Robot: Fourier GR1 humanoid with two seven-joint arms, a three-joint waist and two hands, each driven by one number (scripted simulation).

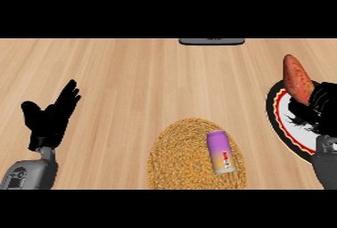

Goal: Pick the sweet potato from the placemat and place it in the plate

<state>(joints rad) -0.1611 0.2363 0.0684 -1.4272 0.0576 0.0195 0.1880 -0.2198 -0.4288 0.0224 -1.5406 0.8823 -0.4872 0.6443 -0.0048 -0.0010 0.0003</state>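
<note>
**Sweet potato held over the plate at the counter's right edge**

Right hand: fingers curled round the lower end of the sweet potato, which stands nearly upright, its pointed tip toward the far side of the counter. The hand and the vegetable's lower end sit above the plate, a white dish with a dark rim and a red-and-yellow band, partly cut off by the view's right edge. Whether the sweet potato touches the plate's surface cannot be told; the hand hides the contact area.

Left hand: open, fingers straight and pointing up, resting near the view's left edge, well apart from every object.

Placemat: round, woven, straw-coloured, at the centre-near part of the counter. On its right portion lies a can on its side, purple fading to orange.

A dark grey object shows at the counter's far edge, too cropped to identify.
</note>
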